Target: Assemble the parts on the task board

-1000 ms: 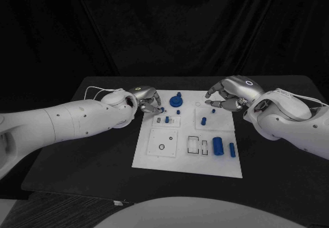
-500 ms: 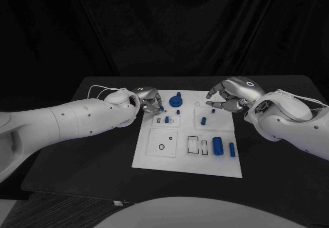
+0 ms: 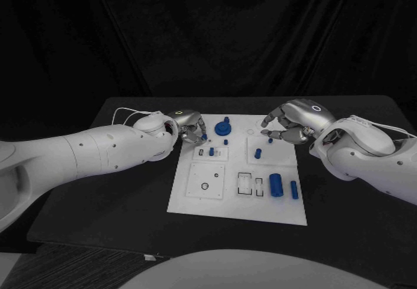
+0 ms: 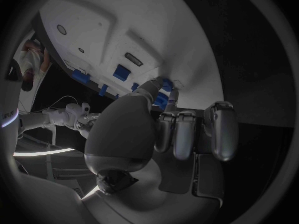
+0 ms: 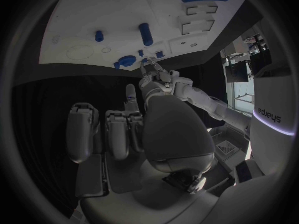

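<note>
Left hand [image 3: 190,124] has edged inward, pinching one blue part [image 4: 163,99]; right hand [image 3: 294,122] curled, empty

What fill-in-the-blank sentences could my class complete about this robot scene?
1. The white board lies on a ____ table.
2. The small parts on the board are ____ in colour.
3. The left hand pinches a small ____ part.

Missing words: black; blue; blue

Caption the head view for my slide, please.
Both robot hands, left and right, hover over the white task board's far edge among blue parts.
</note>
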{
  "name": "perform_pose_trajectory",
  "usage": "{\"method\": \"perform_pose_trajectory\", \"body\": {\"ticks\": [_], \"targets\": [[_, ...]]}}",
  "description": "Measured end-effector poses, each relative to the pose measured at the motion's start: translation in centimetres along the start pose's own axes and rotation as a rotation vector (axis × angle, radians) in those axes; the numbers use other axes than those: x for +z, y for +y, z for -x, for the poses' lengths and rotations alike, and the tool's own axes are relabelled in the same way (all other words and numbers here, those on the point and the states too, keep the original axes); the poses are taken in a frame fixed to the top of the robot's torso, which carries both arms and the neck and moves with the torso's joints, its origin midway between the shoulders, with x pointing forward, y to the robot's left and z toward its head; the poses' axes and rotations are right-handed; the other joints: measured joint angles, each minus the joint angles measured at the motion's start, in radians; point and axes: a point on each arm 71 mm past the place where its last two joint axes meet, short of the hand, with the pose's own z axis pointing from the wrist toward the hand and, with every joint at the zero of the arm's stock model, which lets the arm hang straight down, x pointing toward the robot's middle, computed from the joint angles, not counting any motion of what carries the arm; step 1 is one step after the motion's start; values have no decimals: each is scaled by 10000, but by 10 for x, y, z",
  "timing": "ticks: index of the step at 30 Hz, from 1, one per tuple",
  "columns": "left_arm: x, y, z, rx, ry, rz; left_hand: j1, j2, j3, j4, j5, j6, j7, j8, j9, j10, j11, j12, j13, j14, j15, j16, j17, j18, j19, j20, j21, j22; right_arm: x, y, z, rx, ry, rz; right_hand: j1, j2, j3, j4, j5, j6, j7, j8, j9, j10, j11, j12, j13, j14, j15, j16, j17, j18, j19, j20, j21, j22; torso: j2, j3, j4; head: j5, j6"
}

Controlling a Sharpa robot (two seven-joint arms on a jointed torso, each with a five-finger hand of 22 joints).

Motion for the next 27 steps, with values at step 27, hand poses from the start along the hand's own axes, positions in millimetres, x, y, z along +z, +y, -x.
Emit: {"method": "perform_pose_trajectory", "body": {"ticks": [27], "targets": [[-7, 8, -1, 58, 422, -1215, 521, 28, 1523, -1323, 223, -116, -721, -310, -591, -2, -541, 0, 0, 70, -396, 0, 0, -1, 119, -345, 82, 0, -2, -2, -4, 21, 144, -67, 2, 2, 43, -257, 9, -2, 0, 0, -3, 0, 0, 0, 0, 0, 0, 0, 0, 0, 0, 0, 0, 0, -2, -1, 2, 23, 0]]}}
